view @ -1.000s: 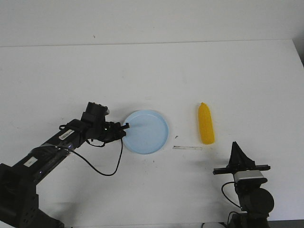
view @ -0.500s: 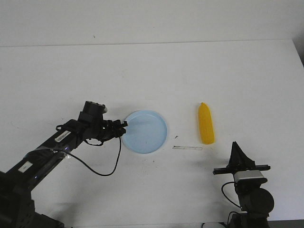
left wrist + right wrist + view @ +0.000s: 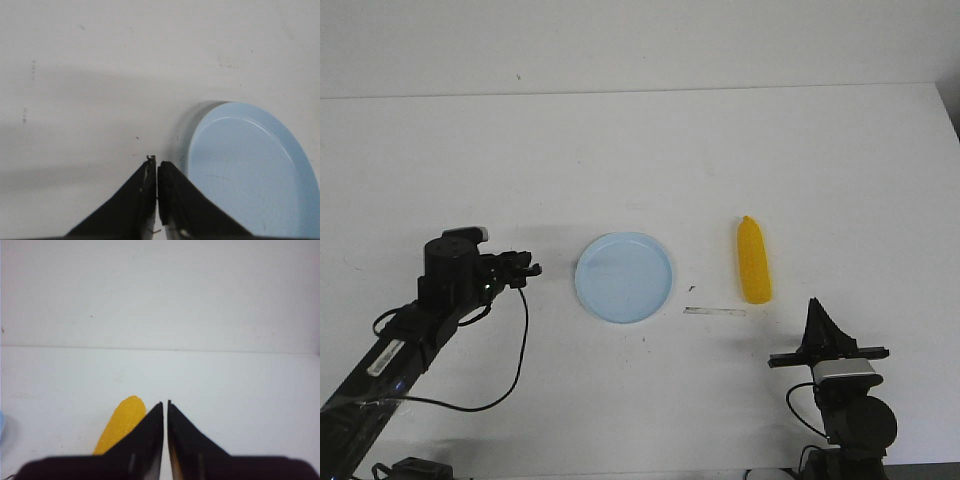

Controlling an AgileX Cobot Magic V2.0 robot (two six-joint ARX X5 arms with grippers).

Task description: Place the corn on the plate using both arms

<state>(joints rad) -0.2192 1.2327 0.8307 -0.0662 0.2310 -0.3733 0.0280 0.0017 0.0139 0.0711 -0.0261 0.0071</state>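
Left gripper (image 3: 530, 268) rising clenched and empty just left of the plate (image 3: 623, 277), right gripper (image 3: 165, 405) clenched and empty near the table's (image 3: 640, 150) front edge, corn (image 3: 753, 260) lying on the table right of the plate, apart from it

Corn (image 3: 120, 427) base hidden behind right hand (image 3: 165, 405).

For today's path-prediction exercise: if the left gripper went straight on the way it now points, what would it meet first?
Probably the round pale-blue plate: the shut left gripper points rightward at its near rim, with bare white table between them. Its height above the table is unclear.
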